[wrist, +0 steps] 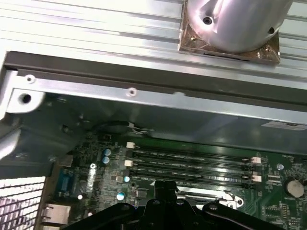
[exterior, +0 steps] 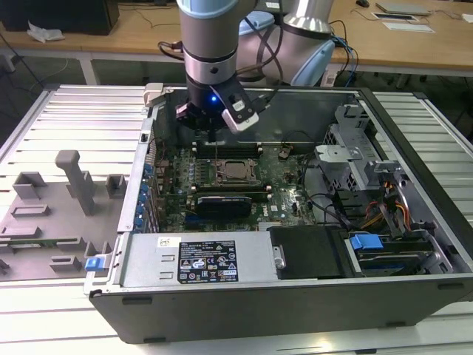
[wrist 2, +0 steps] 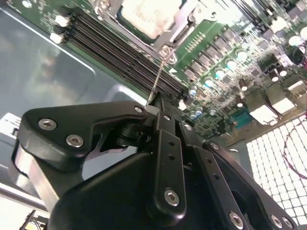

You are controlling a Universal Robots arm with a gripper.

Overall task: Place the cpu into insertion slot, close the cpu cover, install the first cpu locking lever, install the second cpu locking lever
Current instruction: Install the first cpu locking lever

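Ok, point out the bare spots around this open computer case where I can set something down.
Free: the slatted silver table at the exterior view's right of the black computer case, and its slats between the grey fixture plate and the wooden desk. Crowded: the green motherboard, where the black gripper is shut on a thin silver lever.

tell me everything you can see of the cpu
The cpu is a small flat square chip with a shiny silver-grey metal top. It lies level in the insertion slot on the green motherboard, next to the black memory slots. The cpu cover, a silver frame, lies around its edges, leaving its top showing through the window. The gripper is apart from it, jaws shut on a thin locking lever.
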